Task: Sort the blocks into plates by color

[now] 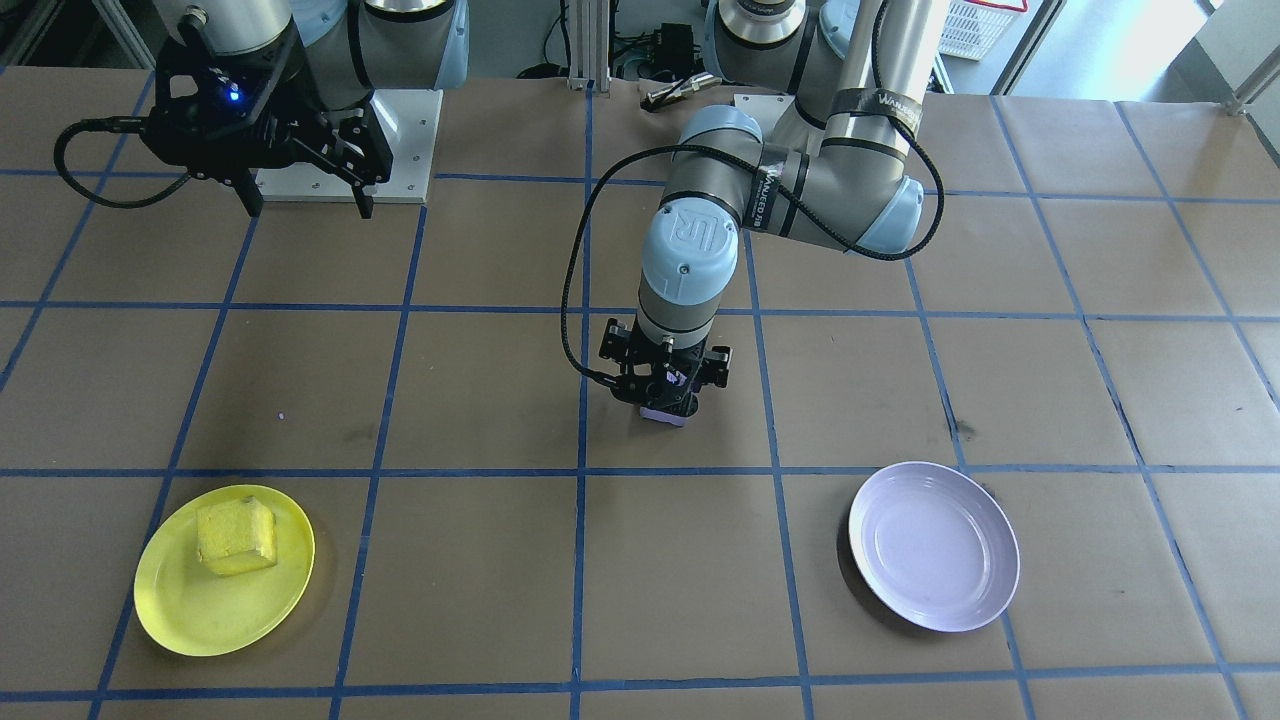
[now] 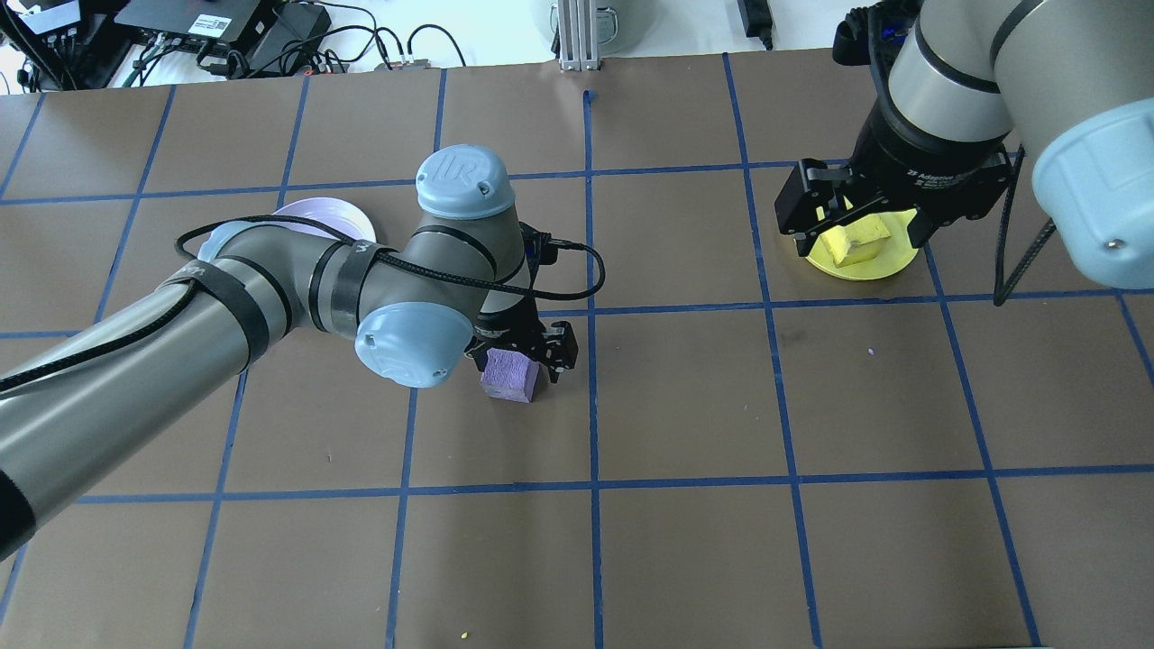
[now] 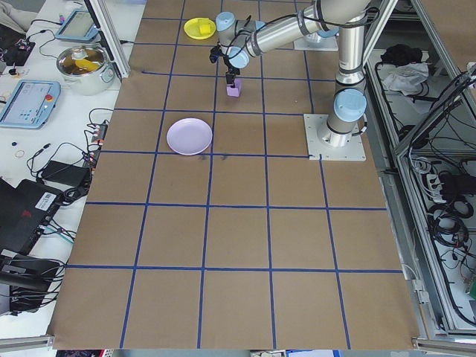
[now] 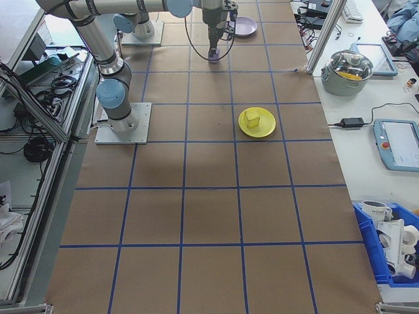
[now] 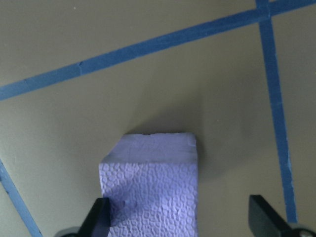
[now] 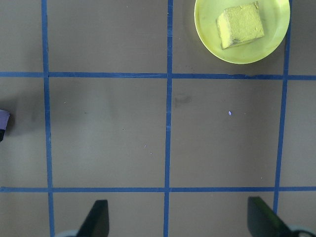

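Note:
The light purple block [image 1: 665, 412] rests on the table near its middle. My left gripper [image 1: 668, 395] is lowered over it and open. In the left wrist view the purple block [image 5: 150, 187] sits between the two fingers, its left edge against the left finger [image 5: 100, 215] and a gap to the other. The yellow block [image 1: 236, 537] lies in the yellow plate [image 1: 180, 610]. The lavender plate [image 1: 935, 545] holds nothing. My right gripper [image 1: 305, 205] hangs open and high near its base, holding nothing; its wrist view looks down on the yellow block [image 6: 240, 23].
Brown paper with a blue tape grid covers the table [image 1: 480, 580]. The right arm's white base plate [image 1: 400, 140] sits at the robot's edge. A side bench with a pot [image 3: 85, 63] and tablets stands beyond the table.

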